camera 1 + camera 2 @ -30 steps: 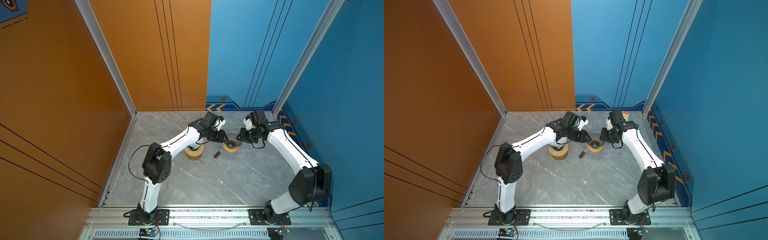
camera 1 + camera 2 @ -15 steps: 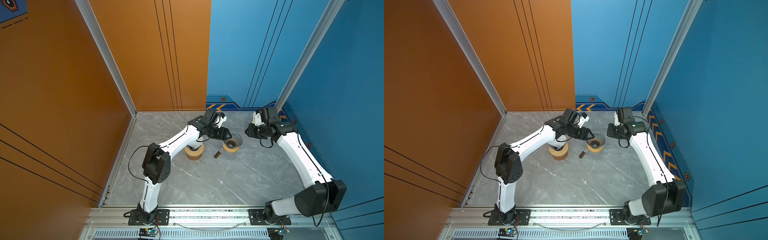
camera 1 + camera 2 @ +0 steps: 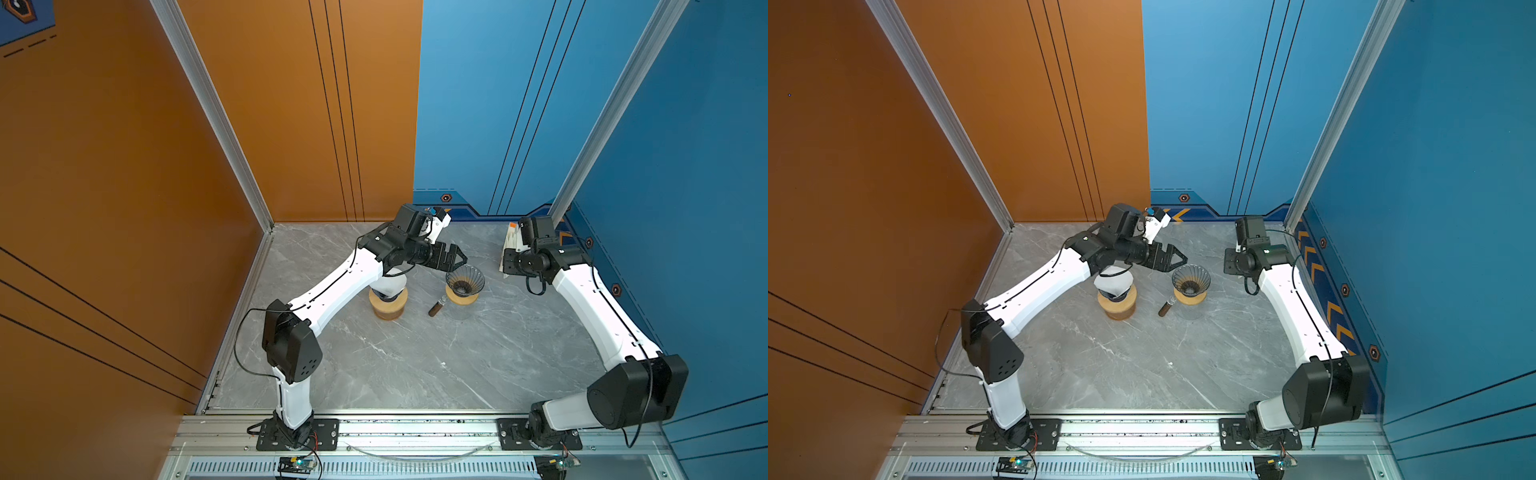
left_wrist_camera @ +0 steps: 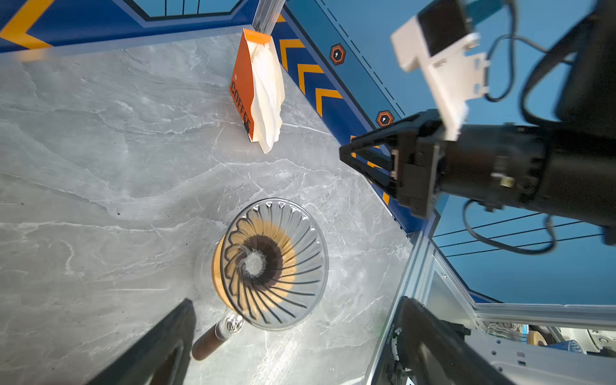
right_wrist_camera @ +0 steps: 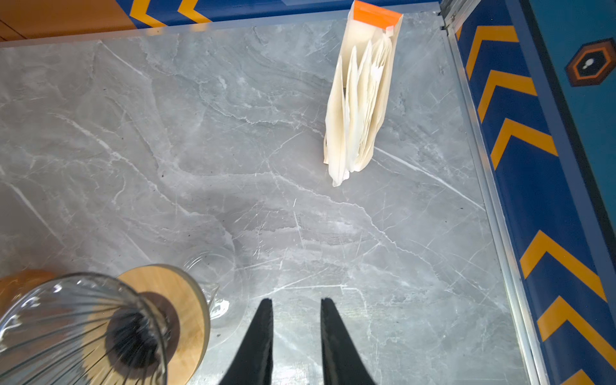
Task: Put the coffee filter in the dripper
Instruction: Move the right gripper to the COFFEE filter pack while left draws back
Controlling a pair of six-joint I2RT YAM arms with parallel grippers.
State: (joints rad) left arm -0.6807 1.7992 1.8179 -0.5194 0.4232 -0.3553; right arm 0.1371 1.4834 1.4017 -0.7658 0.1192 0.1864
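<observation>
Fingers [image 4: 160,346] on the left gripper [image 3: 459,259] are flung wide with nothing between them, rising well above the glass dripper [image 4: 273,263], which sits on its wooden collar [image 5: 186,300] toward the far edge of the grey marbled bench [image 3: 415,374]. Over to the right gripper [image 5: 296,303]: tips just a narrow slit apart, gripping nothing, aimed down and to the left. And the far right corner is where the coffee filter [image 5: 363,100] is, among a white sheaf poking from an orange-topped packet [image 5: 376,16] near the chevron-striped skirting [image 5: 520,140], well apart from the dripper. Orange walls [image 3: 124,166] on the left side, blue walls [image 3: 685,166] at the right, aluminium posts [image 3: 216,108] rising from the far corners.
</observation>
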